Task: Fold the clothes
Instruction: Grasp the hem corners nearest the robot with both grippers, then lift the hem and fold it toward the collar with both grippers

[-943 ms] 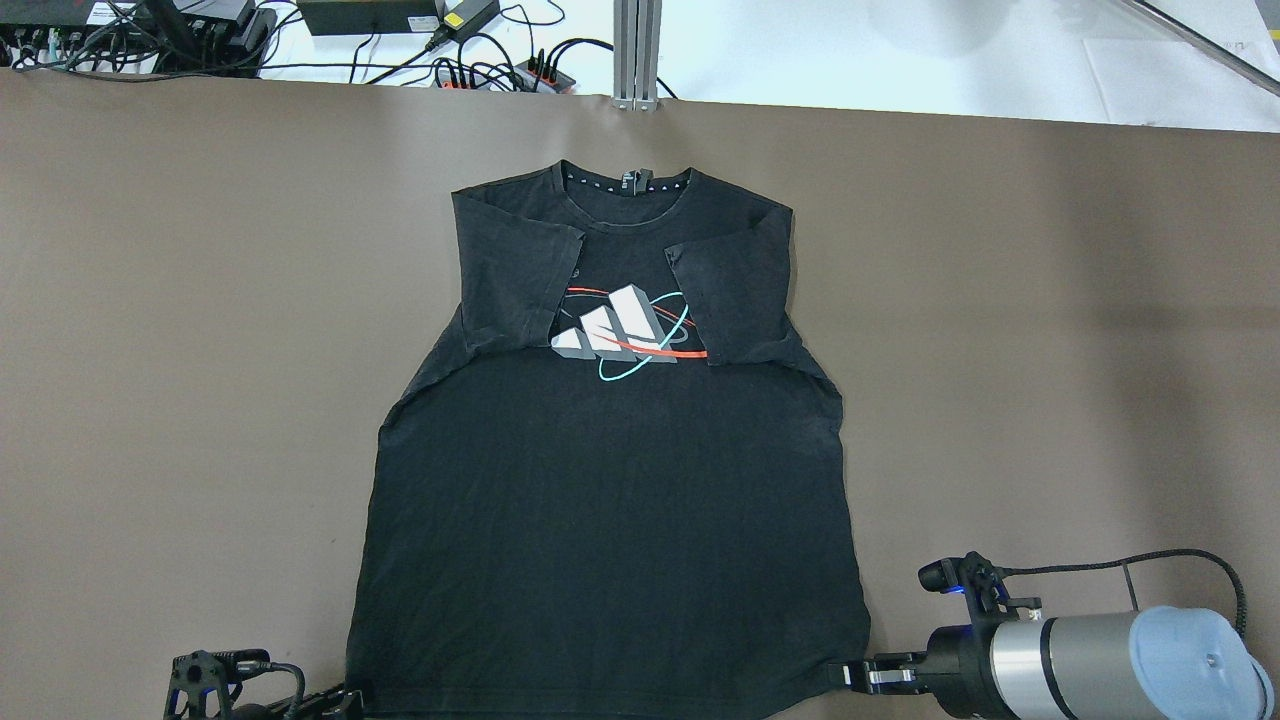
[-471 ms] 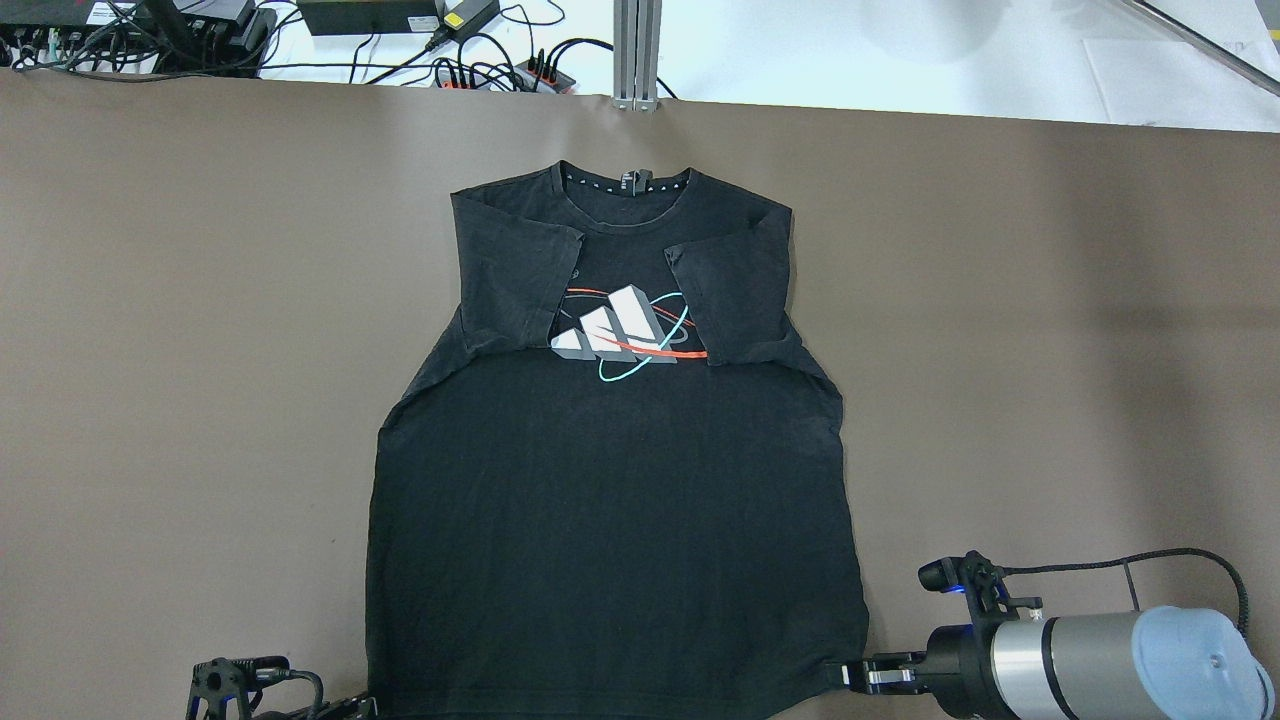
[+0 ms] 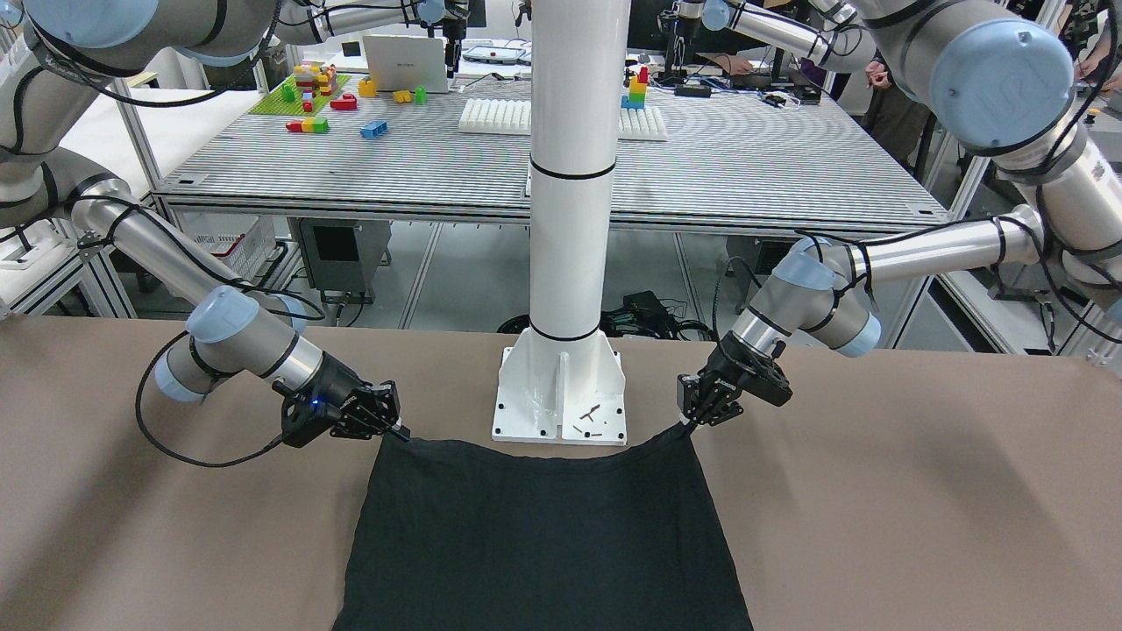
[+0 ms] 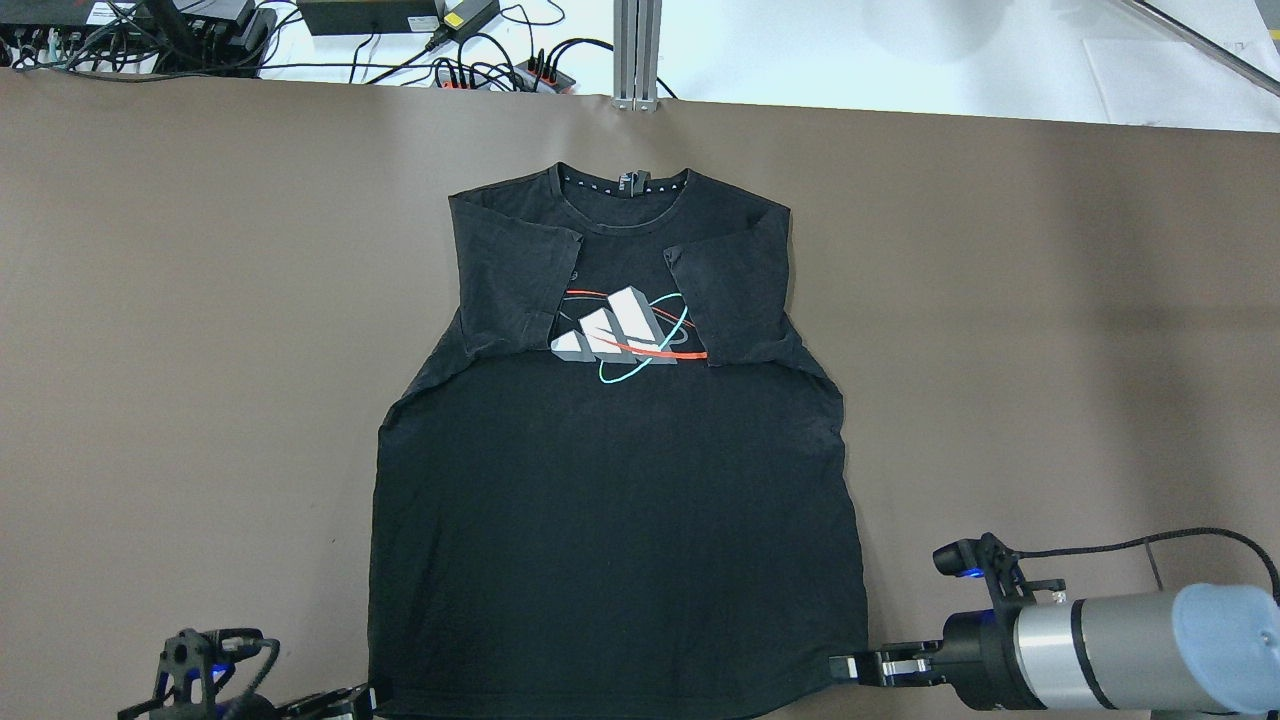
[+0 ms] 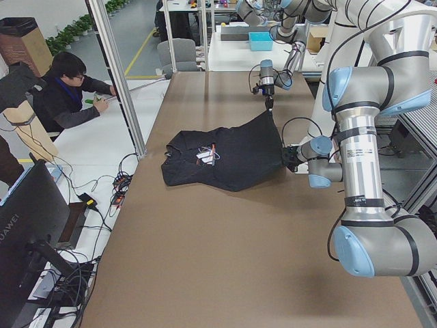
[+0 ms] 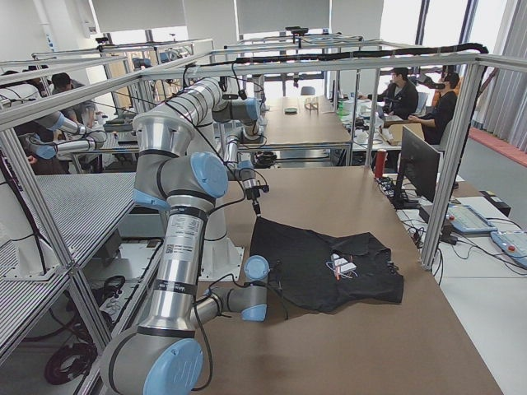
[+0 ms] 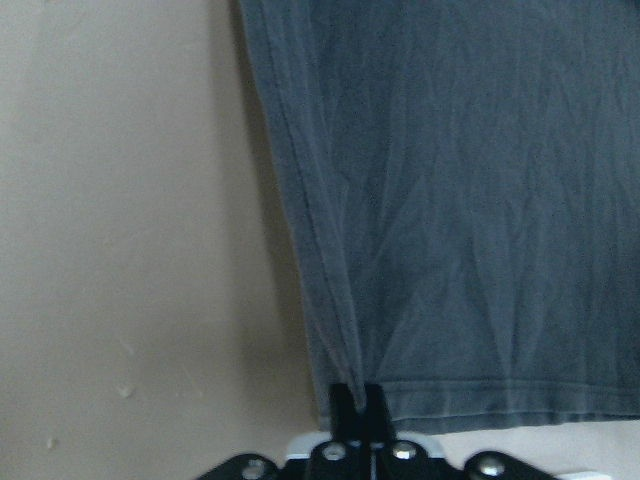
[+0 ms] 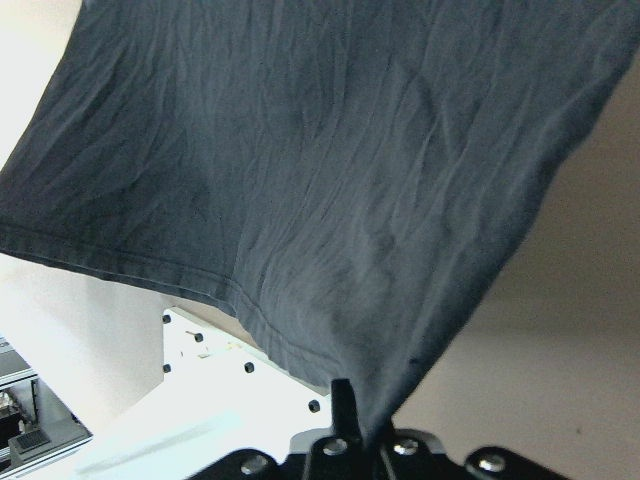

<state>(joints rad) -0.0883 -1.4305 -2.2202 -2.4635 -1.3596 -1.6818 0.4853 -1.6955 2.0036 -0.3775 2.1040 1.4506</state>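
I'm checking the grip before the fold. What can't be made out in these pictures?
1. Overhead view: the left end effector is partly cut off by the bottom edge.
2. Front-facing view: the T-shirt has its collar and sleeves past the bottom edge.
3. Right wrist view: draped fabric hides one finger of the right end effector.
4. Side views: the chest print is too small to make out.

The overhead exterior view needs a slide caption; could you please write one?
Left gripper and right gripper pinch the hem corners of the black T-shirt, sleeves folded inward.
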